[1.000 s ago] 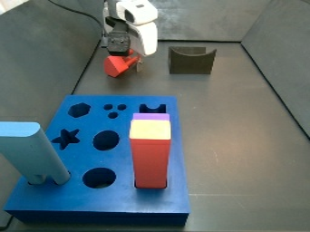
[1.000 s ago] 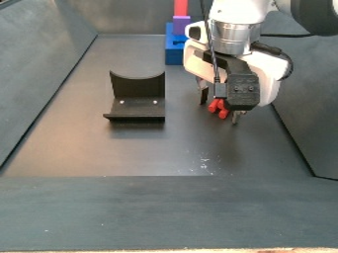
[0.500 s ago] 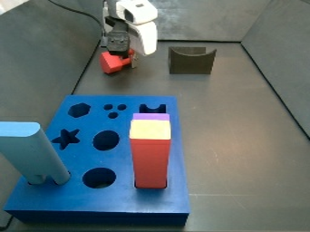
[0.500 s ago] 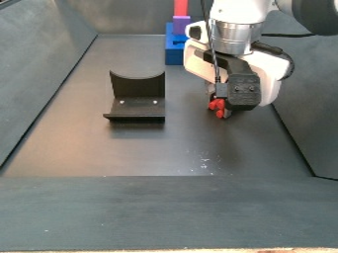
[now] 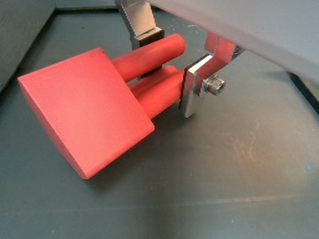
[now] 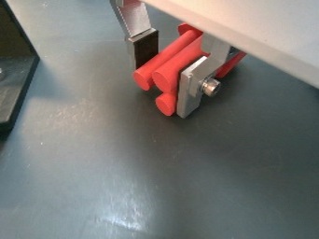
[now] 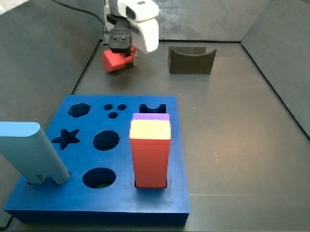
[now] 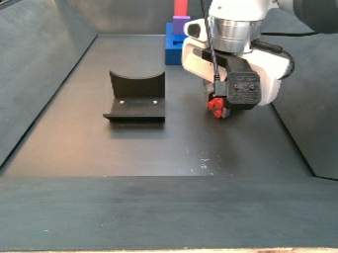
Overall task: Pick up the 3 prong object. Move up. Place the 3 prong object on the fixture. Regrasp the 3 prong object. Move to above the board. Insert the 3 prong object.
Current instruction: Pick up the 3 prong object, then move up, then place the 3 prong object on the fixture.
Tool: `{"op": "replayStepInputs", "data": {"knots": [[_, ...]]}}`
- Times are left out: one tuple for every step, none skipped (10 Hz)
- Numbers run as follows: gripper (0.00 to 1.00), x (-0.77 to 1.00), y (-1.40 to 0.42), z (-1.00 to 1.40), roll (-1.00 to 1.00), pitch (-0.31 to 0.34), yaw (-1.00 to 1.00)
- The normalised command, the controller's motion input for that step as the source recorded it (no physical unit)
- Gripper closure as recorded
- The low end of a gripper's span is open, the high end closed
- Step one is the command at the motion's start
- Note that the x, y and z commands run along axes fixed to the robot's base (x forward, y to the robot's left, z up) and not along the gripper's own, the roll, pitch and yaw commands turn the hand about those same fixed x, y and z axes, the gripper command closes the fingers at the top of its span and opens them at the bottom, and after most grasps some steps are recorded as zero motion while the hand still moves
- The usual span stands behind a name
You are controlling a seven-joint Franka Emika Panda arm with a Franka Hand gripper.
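Dark floor carries the fixture [image 8: 134, 97] apart from the gripper [image 8: 219, 109], jaws clamped on the 3 prong object [image 5: 93, 103].

We see the tool [image 5: 171, 58] with its silver fingers [image 5: 200, 86] on either side of the 3 prong object's [image 5: 100, 105] prongs, above the dark floor [image 5: 237, 177].

Claw [image 7: 118, 56] and 3 prong object [image 7: 115, 61] stay low.
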Motion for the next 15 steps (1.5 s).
{"op": "replayStepInputs", "data": {"knots": [[1.00, 0.00, 0.00, 0.00, 0.00, 0.000, 0.00], [1.00, 0.00, 0.00, 0.00, 0.00, 0.000, 0.00], [1.00, 0.00, 0.00, 0.00, 0.00, 0.000, 0.00], [1.00, 0.00, 0.00, 0.83, 0.00, 0.000, 0.00], [1.00, 0.03, -0.03, 0.81, 0.00, 0.003, 0.00], [1.00, 0.02, -0.03, 0.74, -0.01, 0.019, 0.00], [1.00, 0.01, -0.02, 0.58, -0.01, 0.047, 0.00], [1.00, 0.00, -0.01, 0.40, -0.02, 0.056, 0.00], [1.00, -0.01, -0.01, 0.26, -0.02, 0.051, 0.00], [1.00, 0.00, 0.00, 1.00, 0.00, 0.000, 0.00], [1.00, 0.01, 0.00, 1.00, 0.00, 0.002, 0.00], [1.00, 0.00, 0.00, 1.00, -0.01, 0.021, 0.00], [1.00, -0.01, 0.00, 1.00, -0.01, 0.033, -0.01], [1.00, -0.01, 0.00, 1.00, -0.02, 0.036, -0.01], [1.00, -0.02, 0.00, 1.00, -0.03, 0.037, -0.01]]}}
